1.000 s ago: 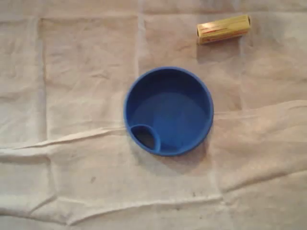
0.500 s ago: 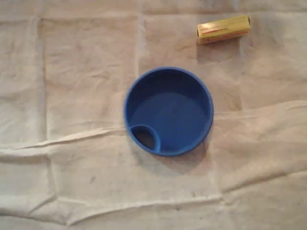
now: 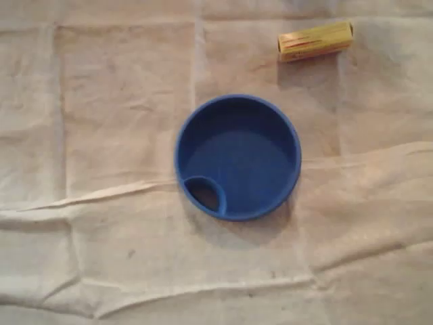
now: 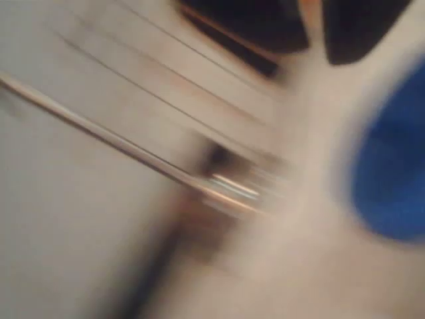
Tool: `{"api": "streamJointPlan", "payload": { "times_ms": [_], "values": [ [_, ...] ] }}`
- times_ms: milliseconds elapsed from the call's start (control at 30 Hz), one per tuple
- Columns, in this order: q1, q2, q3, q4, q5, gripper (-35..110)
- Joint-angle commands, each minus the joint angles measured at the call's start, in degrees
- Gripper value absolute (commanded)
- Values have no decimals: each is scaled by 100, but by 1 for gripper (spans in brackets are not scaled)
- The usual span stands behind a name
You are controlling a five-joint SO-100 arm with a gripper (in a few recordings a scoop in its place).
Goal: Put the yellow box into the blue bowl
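In the overhead view the yellow box (image 3: pixel 315 40) lies flat on the cloth at the upper right, its long side nearly level. The blue bowl (image 3: pixel 237 157) stands in the middle, below and left of the box, with nothing inside it and a small inner pocket at its lower left. The wrist view is smeared by motion: a blue blur at the right edge is the bowl (image 4: pixel 392 173). Dark shapes with an orange strip (image 4: pixel 312 20) sit at the top edge, perhaps parts of my gripper. Their state cannot be read.
A creased, pale cloth (image 3: pixel 108 135) covers the whole table, with raised folds running across below the bowl. A blurred thin shiny line (image 4: pixel 133 149) crosses the wrist view.
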Motion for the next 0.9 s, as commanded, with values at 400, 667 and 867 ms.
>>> {"api": "streamJointPlan", "payload": {
  "times_ms": [400,667,867],
  "values": [
    [519,-3674,-1573,-35,132,0],
    [914,-5572,-2522,-35,598,0],
    [870,-6179,-2663,-70,773,0]
  ]
}}
